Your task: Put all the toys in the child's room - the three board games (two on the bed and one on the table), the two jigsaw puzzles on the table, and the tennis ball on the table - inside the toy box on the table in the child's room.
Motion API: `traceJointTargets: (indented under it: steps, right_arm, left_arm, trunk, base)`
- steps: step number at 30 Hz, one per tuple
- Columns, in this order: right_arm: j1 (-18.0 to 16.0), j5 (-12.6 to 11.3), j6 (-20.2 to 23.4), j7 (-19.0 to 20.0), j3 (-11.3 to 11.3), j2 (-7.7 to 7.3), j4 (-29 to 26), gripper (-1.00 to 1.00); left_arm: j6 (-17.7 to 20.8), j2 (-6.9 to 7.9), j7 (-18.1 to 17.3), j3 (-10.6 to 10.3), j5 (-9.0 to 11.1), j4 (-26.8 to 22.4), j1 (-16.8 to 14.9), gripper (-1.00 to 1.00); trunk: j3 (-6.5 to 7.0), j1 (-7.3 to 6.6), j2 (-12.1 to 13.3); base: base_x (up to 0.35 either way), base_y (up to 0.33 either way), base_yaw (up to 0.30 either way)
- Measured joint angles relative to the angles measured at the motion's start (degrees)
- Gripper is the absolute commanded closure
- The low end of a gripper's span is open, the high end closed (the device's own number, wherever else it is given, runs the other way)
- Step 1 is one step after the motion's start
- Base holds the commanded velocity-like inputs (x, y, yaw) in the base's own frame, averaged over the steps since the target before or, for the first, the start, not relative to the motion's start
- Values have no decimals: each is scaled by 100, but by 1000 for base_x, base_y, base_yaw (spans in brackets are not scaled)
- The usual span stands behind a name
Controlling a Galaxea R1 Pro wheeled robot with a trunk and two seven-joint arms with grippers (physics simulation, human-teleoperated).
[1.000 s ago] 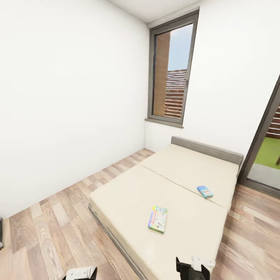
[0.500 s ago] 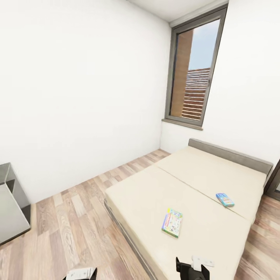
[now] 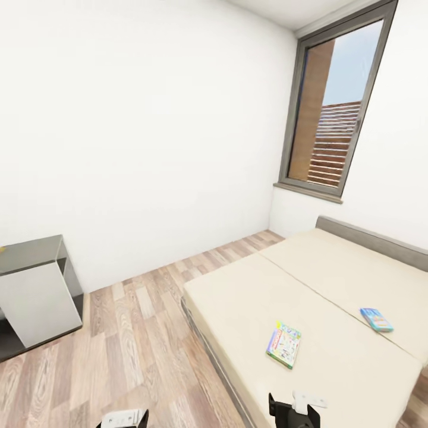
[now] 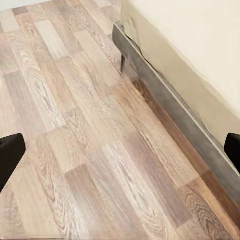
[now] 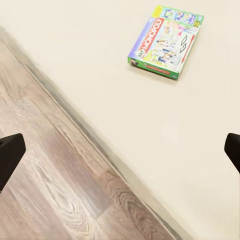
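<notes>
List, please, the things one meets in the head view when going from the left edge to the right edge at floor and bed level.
Grey cabinet → wooden floor → green board game on the bed → blue board game, also on the bed.
</notes>
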Motion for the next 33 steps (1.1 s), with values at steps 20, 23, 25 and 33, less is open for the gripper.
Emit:
traceJointTargets:
  steps: [20,23,25,33]
  right_arm:
    - [-1,12,-9,0,356,-6,76,-100]
    - [-1,13,-9,0,358,-6,80,-100]
    - [-1,14,-12,0,359,-6,82,-100]
    - [-1,14,-17,0,360,-6,84,-100]
  left_arm:
    - [4,-3,0,-1,0,16,0,-100]
    - [6,-3,0,-1,0,16,0,-100]
    - [5,-3,0,-1,0,16,0,-100]
    - [1,-3,0,-1,-1,39,0,-100]
  trunk:
    - [0,2,0]
    - [0,3,0]
    - [0,2,0]
    - [0,1,0]
  base:
    - [-137,-10,292]
    - [-256,0,292]
    - [-171,0,292]
    - [-70,-13,293]
